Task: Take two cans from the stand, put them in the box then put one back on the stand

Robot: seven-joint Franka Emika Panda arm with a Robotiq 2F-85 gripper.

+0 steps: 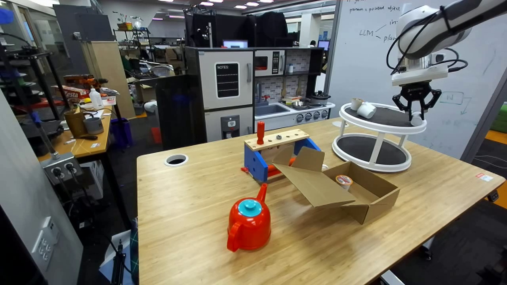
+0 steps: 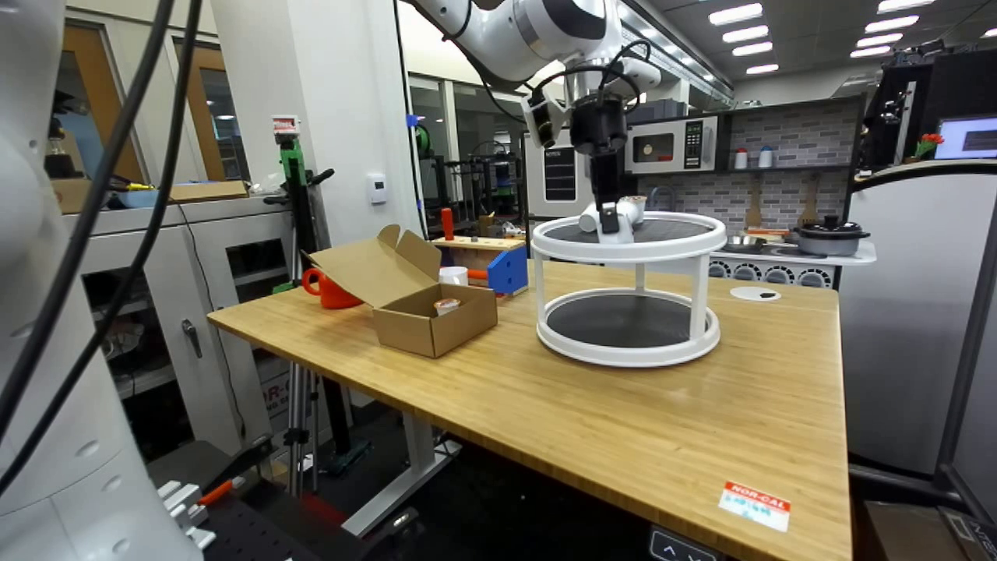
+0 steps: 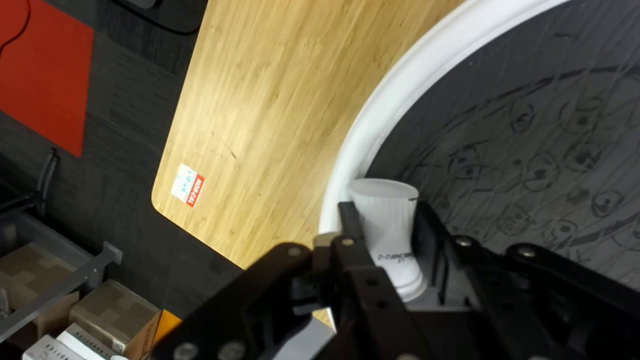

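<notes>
The cardboard box sits on the wooden table with its lid flap thrown back, slanting out over the tabletop. Inside I can make out one printed can, its round top facing up, close to the wall where the flap joins; the flap covers its lower part in an exterior view.

Near the box is the white stand, two tiers high. On its dark upper shelf a white can lies on its side, and just beside it is a cream can with a brownish end up; whether those two touch I can't say. Across the same shelf, at the rim, the gripper points down with its fingers closed in from both sides, pinching a pale can. I can't tell whether that one rests on the shelf.

Among the other vessels, a red teapot wears its blue lid on the table. A white cylindrical thing, partly hidden by the box, stands next to the toy workbench. Over at the play kitchen, a grey pot with a black lid is on the stove, near a small sink.
</notes>
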